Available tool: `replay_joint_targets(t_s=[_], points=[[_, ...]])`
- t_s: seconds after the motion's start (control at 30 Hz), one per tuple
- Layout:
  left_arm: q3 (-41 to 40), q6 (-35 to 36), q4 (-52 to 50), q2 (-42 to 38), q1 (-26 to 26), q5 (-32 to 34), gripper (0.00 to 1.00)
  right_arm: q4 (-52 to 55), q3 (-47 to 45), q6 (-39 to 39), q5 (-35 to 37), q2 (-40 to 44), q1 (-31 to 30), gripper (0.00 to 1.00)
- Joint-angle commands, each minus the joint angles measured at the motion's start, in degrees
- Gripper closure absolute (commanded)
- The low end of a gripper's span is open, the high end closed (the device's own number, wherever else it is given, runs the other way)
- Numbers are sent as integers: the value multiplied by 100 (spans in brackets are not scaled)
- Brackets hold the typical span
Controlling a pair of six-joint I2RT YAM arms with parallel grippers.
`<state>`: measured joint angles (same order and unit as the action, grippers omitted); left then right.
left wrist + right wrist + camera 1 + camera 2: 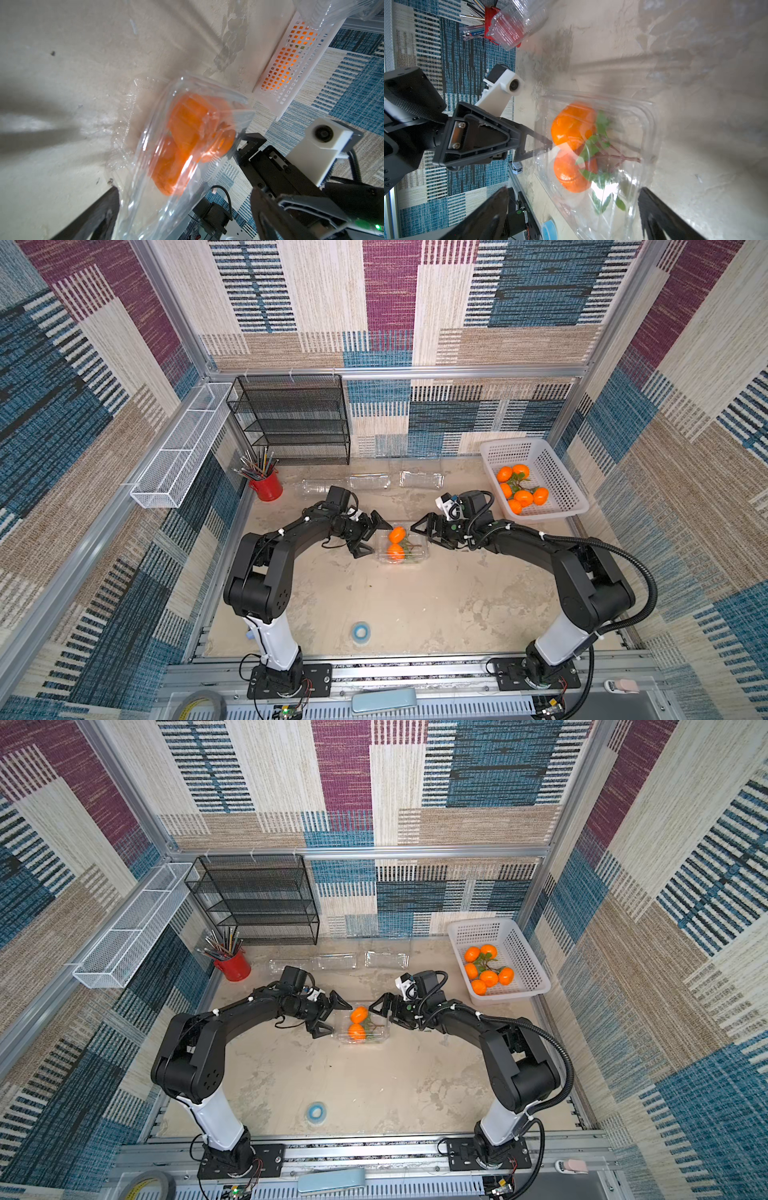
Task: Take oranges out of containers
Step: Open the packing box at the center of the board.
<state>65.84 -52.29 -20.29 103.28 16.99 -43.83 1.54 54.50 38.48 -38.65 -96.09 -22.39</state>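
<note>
left gripper [380, 537] and right gripper [424, 536], jaws spread, flank container [417, 556] holding oranges [396, 535].

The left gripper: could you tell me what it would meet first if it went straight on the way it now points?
Most likely the clear container holding two oranges, directly ahead of the open left gripper. Its near wall probably comes first, though height is hard to judge.

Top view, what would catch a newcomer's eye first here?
Two bright oranges sit in a clear container in the middle of the table, flanked by the open left tool and the open right tool. Six more oranges lie in the white basket at the far right corner.
</note>
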Motion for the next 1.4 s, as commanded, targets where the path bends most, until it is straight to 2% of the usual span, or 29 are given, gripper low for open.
replay_joint_targets(t_s=[0.0, 0.47, 0.8, 1.03, 1.2, 1.37], points=[[43, 17, 29, 39, -1, -65, 1, -84, 51, -25, 77, -23, -2, 2], [88, -50, 138, 175, 4, -121, 1, -573, -29, 154, -417, 44, -2, 5], [50, -625, 828, 343, 1, -306, 1, -1175, -298, 540, -976, 187, 5, 13], [132, -765, 956, 427, 23, -319, 1, -1401, -453, 777, -1320, 214, -7, 18], [254, -824, 988, 509, 91, -327, 1, -1560, -528, 1182, -1494, 119, -7, 19], [338, -921, 1085, 586, 185, -328, 1, -2030, -644, 1931, -1657, -10, -7, 27]])
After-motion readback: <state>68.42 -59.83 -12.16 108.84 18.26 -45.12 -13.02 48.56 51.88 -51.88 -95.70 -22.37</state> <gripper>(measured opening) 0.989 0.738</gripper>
